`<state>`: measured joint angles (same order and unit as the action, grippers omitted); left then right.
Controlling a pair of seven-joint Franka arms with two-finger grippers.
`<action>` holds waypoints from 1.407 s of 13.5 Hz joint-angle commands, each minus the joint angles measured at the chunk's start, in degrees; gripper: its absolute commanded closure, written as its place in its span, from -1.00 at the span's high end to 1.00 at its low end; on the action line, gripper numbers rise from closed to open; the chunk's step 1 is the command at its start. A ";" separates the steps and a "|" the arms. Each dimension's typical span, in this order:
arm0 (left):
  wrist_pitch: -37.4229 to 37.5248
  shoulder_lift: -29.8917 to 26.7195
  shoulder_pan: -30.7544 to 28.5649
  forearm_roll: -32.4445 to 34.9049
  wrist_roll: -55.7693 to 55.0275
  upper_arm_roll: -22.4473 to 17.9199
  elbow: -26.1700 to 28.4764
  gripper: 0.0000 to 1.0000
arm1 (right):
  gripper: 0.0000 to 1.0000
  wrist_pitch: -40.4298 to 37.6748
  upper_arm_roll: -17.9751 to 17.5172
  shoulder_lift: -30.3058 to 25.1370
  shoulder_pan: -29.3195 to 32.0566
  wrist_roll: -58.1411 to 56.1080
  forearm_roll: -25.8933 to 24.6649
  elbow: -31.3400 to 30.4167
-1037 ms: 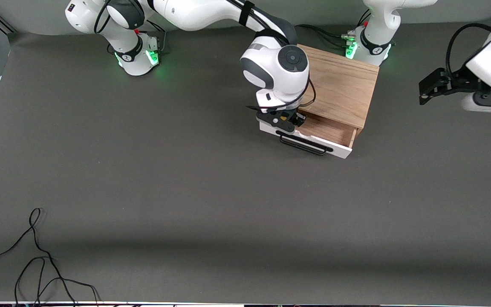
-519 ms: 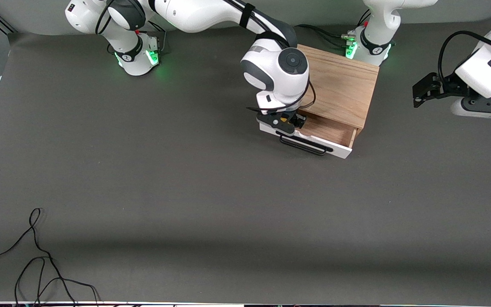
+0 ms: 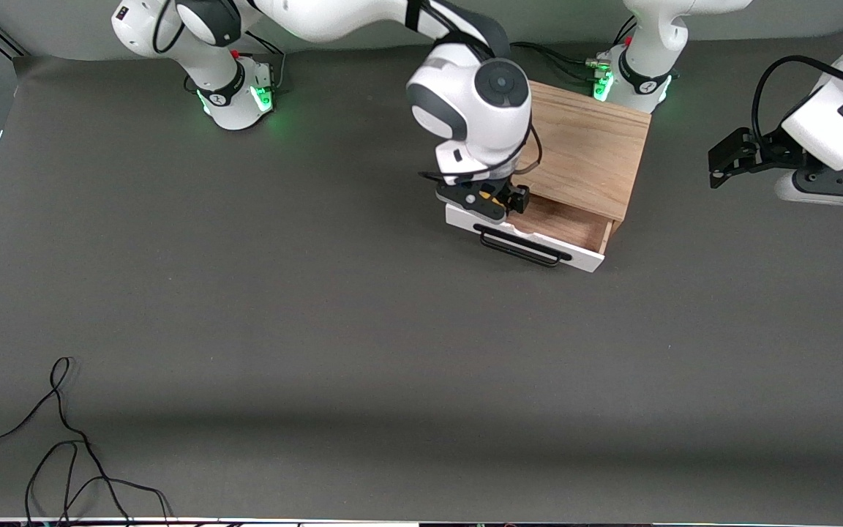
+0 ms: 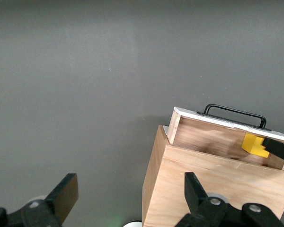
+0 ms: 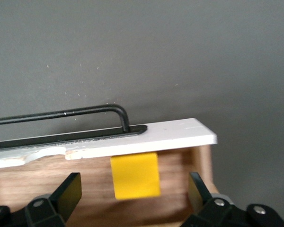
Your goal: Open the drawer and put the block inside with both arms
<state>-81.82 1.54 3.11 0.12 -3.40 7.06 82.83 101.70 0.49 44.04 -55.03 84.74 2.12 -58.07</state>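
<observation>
The drawer (image 3: pixel 575 227) of the light oak box (image 3: pixel 586 143) is pulled open, its white front and black bar handle (image 3: pixel 520 249) facing the front camera. The yellow block (image 5: pixel 135 176) lies inside the drawer, against the front panel at the right arm's end; it also shows in the front view (image 3: pixel 492 196) and the left wrist view (image 4: pixel 254 144). My right gripper (image 3: pixel 493 202) hangs open just above the block, a finger on each side and clear of it. My left gripper (image 3: pixel 723 157) is open and empty, up in the air past the box at the left arm's end.
A loose black cable (image 3: pixel 63 439) lies on the table near the front camera at the right arm's end. The two green-lit arm bases (image 3: pixel 238 95) stand along the table's edge farthest from the front camera, one (image 3: pixel 630 80) right beside the box.
My right gripper has risen a little above the drawer, leaving the block inside. My left gripper shifted slightly toward the box, then held still.
</observation>
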 commanded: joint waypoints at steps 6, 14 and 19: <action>-0.36 -1.45 0.58 0.32 0.85 -0.74 1.63 1.00 | 0.99 -10.20 -3.48 -26.78 20.37 -22.20 1.22 -16.62; -0.19 -1.37 0.32 0.24 0.76 -0.74 1.46 1.00 | 1.00 -13.81 -7.08 -43.06 48.06 -65.80 0.95 -29.56; -0.10 -1.28 0.67 0.24 0.76 -0.74 1.37 1.00 | 1.00 -15.04 -6.56 -43.51 58.88 -78.83 -0.10 -29.47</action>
<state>-81.79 1.54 3.15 0.11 -3.39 6.75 83.07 86.69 -5.71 1.98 0.88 10.52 2.34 -86.04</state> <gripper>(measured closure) 0.000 0.000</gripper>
